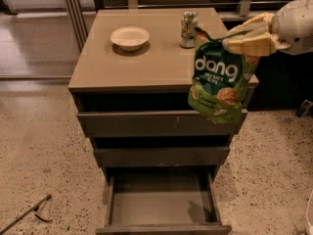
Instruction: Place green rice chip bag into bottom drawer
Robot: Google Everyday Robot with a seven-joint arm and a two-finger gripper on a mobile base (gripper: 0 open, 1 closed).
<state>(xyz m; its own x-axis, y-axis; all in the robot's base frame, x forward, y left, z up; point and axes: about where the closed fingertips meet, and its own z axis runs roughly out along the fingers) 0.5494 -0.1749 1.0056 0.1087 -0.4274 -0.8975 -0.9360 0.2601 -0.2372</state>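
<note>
The green rice chip bag (218,80) with white "dang" lettering hangs upright in the air in front of the cabinet's right front corner, covering part of the top drawer's front. My gripper (235,39), cream-coloured, reaches in from the right and is shut on the bag's top right edge. The bottom drawer (161,203) stands pulled out below, its grey inside bare, lower and to the left of the bag.
A white bowl (129,37) and a small green-and-white can (188,29) stand on the cabinet top (122,67). The two upper drawers (156,124) are slightly ajar. A thin dark rod (24,213) lies on the speckled floor at the lower left.
</note>
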